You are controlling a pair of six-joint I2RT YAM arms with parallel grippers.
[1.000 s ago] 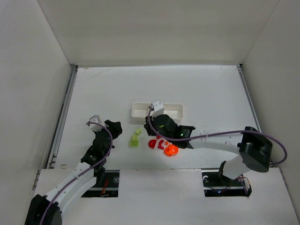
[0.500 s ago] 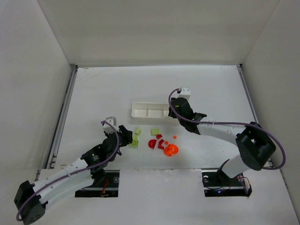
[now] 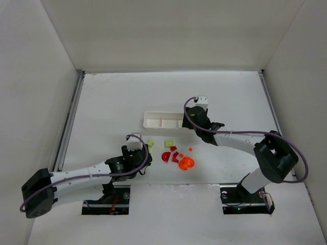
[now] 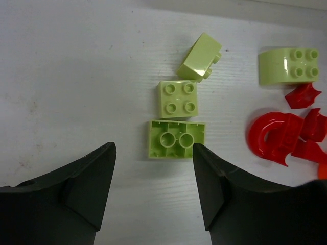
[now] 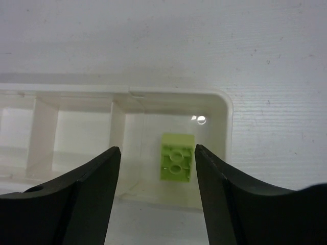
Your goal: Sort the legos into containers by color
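Tools wide: left tool [image 4: 153, 148] over yellow-green legos [image 4: 177, 97], right tool [image 5: 157, 148] above one green brick [image 5: 177, 156] in tray [image 5: 220, 103].

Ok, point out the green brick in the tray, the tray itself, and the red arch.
green brick [image 5: 177, 156]: right wrist view, its upward face.
tray [image 5: 173, 94]: right wrist view, far rim.
red arch [image 4: 258, 139]: left wrist view, curved left band.

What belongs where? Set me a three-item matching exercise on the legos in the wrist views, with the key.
1. red curved lego
2. studs-up green lego
3. green lego in the right wrist view

A. inside the tray's end compartment
B. on the table, beside other red pieces
C. on the table, next to an upturned green lego

Pairs: 1-B, 2-C, 3-A.
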